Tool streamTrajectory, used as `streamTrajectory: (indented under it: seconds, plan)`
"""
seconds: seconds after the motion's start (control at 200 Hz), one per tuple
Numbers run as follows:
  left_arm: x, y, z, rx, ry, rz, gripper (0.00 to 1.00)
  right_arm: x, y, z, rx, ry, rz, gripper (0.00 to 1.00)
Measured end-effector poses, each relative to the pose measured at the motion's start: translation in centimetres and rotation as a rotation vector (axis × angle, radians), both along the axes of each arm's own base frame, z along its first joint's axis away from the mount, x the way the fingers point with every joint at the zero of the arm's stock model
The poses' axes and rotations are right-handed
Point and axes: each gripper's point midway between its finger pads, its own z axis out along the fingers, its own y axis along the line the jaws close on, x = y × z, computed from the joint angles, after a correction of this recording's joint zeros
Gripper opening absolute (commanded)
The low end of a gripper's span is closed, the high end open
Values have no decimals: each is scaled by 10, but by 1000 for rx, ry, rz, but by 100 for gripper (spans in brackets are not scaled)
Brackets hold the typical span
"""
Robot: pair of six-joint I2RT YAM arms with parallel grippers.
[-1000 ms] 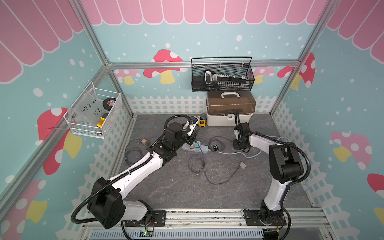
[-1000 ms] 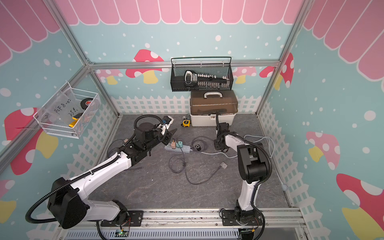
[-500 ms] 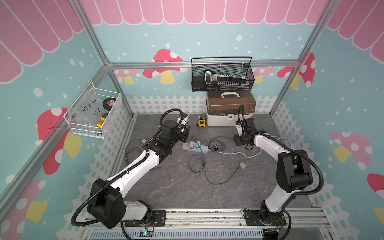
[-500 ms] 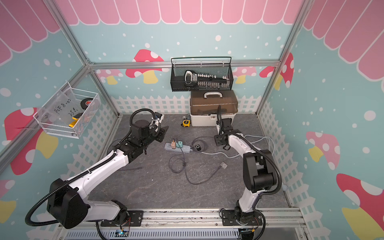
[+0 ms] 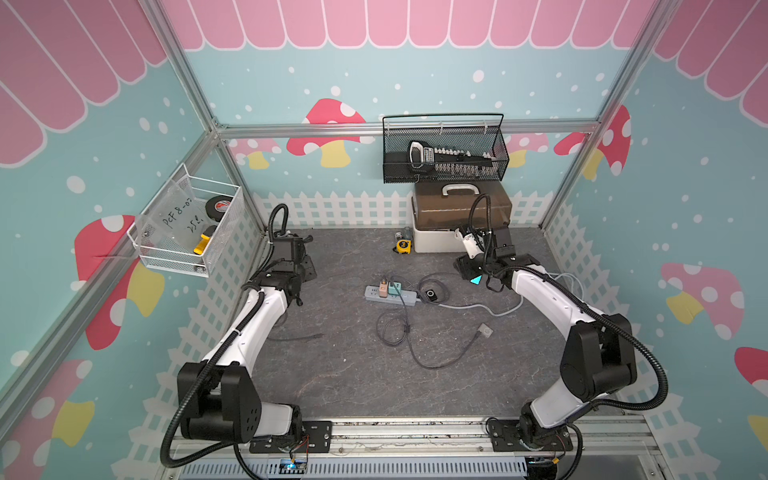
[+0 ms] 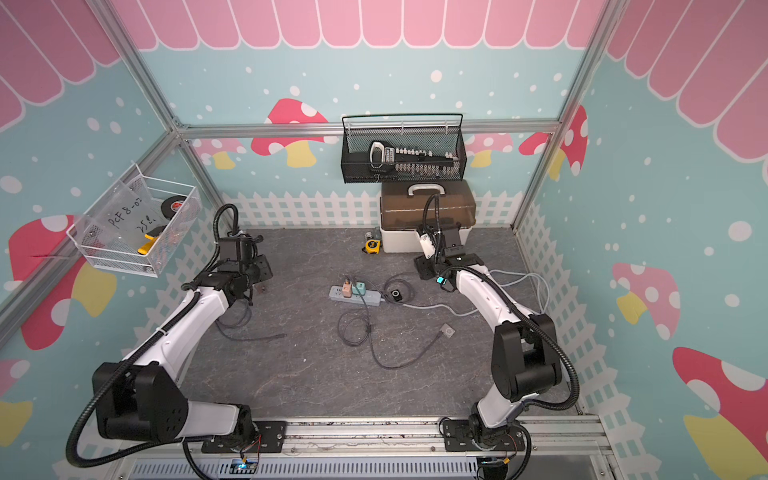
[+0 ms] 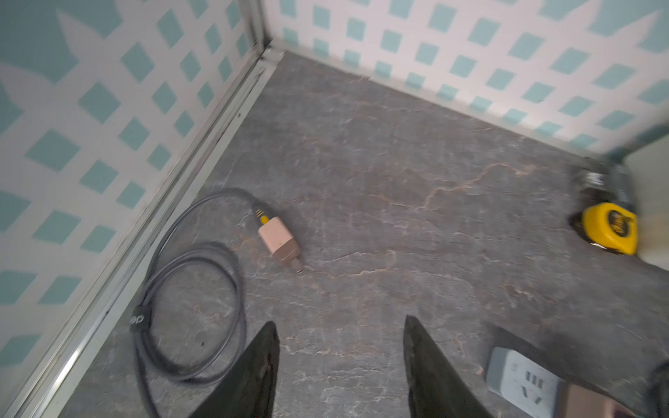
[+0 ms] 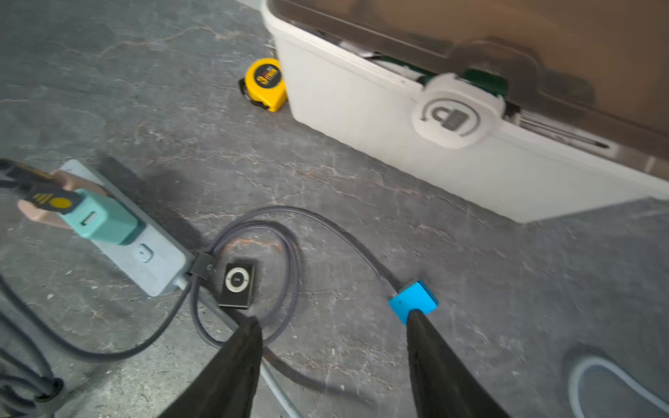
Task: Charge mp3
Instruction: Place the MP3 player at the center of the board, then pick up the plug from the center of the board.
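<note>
The mp3 [image 8: 237,284] is a small black square player with a white wheel. It lies on the floor by the cord end of the grey power strip [image 8: 144,249], also seen in both top views [image 5: 432,294] [image 6: 397,294]. A grey cable loops round it and runs to a blue charger [image 8: 412,302] lying loose. My right gripper [image 8: 333,320] is open and empty above the floor just short of the mp3, one fingertip [image 8: 420,325] overlapping the blue charger's edge. My left gripper [image 7: 340,325] is open and empty near the back left corner [image 5: 305,266].
A teal charger [image 8: 105,220] and a pink one sit in the strip. A loose pink charger [image 7: 278,242] with coiled cable lies by the left wall. A yellow tape measure [image 5: 403,246] sits beside the white toolbox [image 5: 432,241]. More cable [image 5: 399,332] trails across the floor.
My left gripper has drawn back from the power strip toward the left wall. The right arm has swung its elbow outward. Both grippers have opened wider.
</note>
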Motion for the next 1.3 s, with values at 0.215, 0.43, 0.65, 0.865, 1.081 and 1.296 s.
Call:
streamTrajectory:
  seconds: [0.215, 0.43, 0.65, 0.865, 1.081, 1.296]
  plan:
    - [11, 36, -49, -63, 170, 190, 56, -2, 8, -1, 8, -12, 54, 61]
    - [48, 60, -79, -90, 254, 316, 58, -2, 10, 0, 10, -18, 68, 61]
    - [56, 63, -112, -108, 326, 381, 58, -2, 10, -1, 5, -19, 72, 61]
    - [53, 66, -136, -123, 370, 425, 56, -3, 9, -7, 0, -2, 72, 61]
    - [53, 63, -147, -145, 378, 427, 41, -3, 10, -18, -7, 31, 73, 61]
    - [46, 53, -162, -183, 392, 388, 15, -2, 10, -16, -6, 29, 73, 60]
